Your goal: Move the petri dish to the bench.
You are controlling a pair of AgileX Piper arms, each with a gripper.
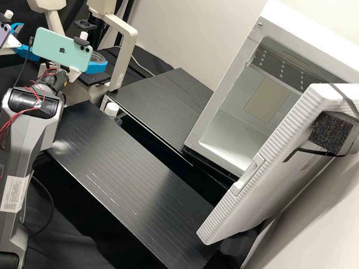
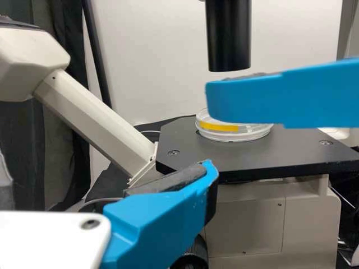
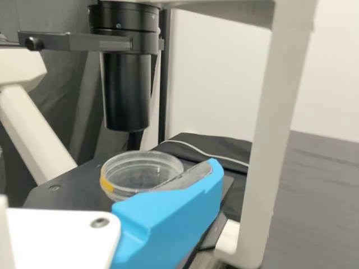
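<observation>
Petri dish (image 3: 126, 180), resting on microscope stage (image 3: 70, 193), beside right pincer (image 1: 99, 66); latter spread, empty, likely placed for side grasp. Left pincer (image 1: 29, 41): parted, empty, farther off.

Petri dish (image 3: 137, 174) partly hidden, nearer arm (image 1: 18, 168) cropped

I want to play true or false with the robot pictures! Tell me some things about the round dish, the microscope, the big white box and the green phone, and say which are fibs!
1. The petri dish sits on the microscope's black stage. True.
2. The white box's door is shut. False: the door stands open.
3. The dish has a yellow strip on its side. True.
4. The green phone lies on the bench. False: it is mounted on an arm.
</observation>
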